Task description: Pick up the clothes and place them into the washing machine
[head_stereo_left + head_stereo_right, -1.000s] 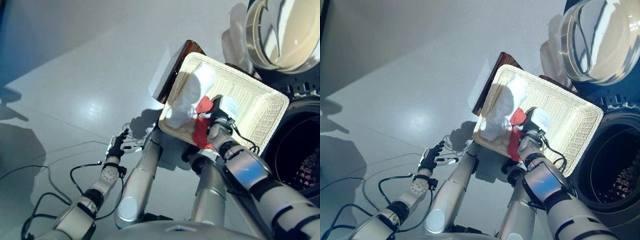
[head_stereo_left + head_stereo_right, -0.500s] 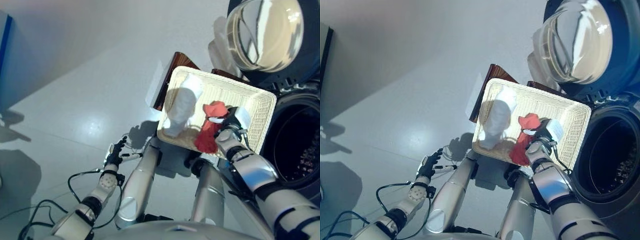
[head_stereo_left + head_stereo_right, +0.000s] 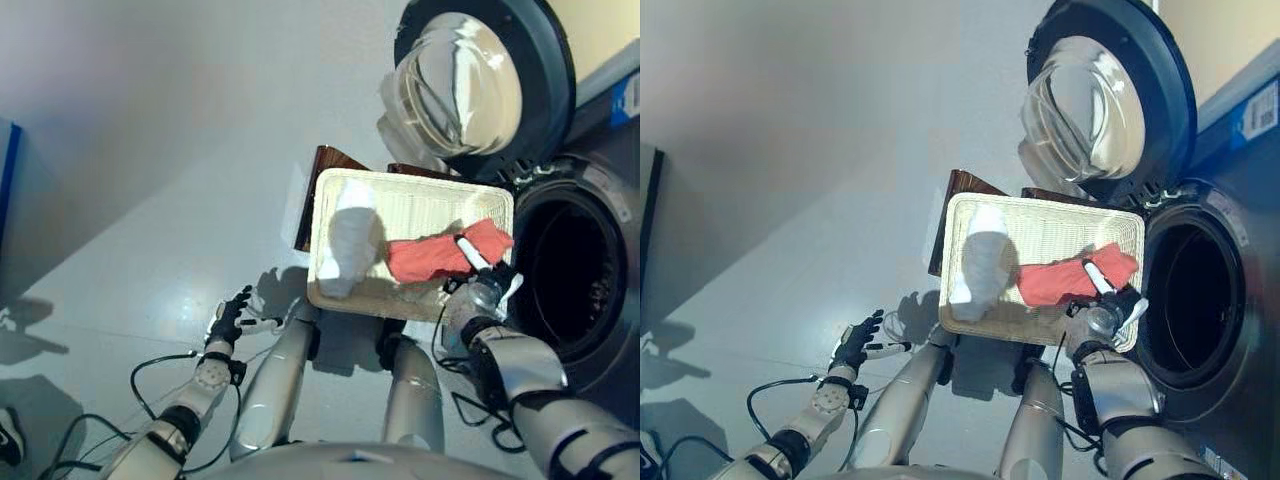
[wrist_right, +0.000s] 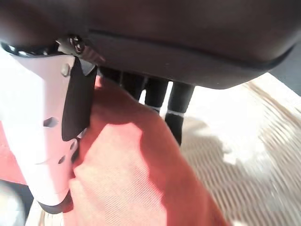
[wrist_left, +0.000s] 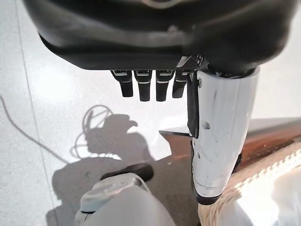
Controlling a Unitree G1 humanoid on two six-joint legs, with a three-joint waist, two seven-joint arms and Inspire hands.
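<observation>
Nearest, low on the left above the pale floor (image 3: 150, 200): left hand (image 3: 228, 322), idle, fingers (image 5: 143, 87) straight and spread, holding nothing, well apart from the laundry. On the right, a little farther out: right hand (image 3: 1112, 305), at the near right corner of the white wicker basket (image 3: 1040, 208), thumb (image 4: 44, 127) and fingers curled round a red cloth (image 3: 435, 256), pinching it partway along. Red cloth drawn out in a long strip across the right half of the basket, one end toward the white garment, the far end lifted toward the basket's right rim beside the machine's opening; not inside the drum. In the left half of the basket: a white garment (image 3: 980, 262), rumpled, lying lengthwise from the far rim toward the near rim, just beside the red cloth. Under the basket, at its far left corner: the edge of a dark brown stand (image 3: 312, 185), only partly showing. Just beside the basket on the right: washing machine (image 3: 1230, 230), front-loading, round drum opening (image 3: 558, 270) dark and unobstructed; contents of the drum impossible to tell. Farthest, above the basket: machine's round door (image 3: 470, 75), swung fully open, glass bowl facing outward.
</observation>
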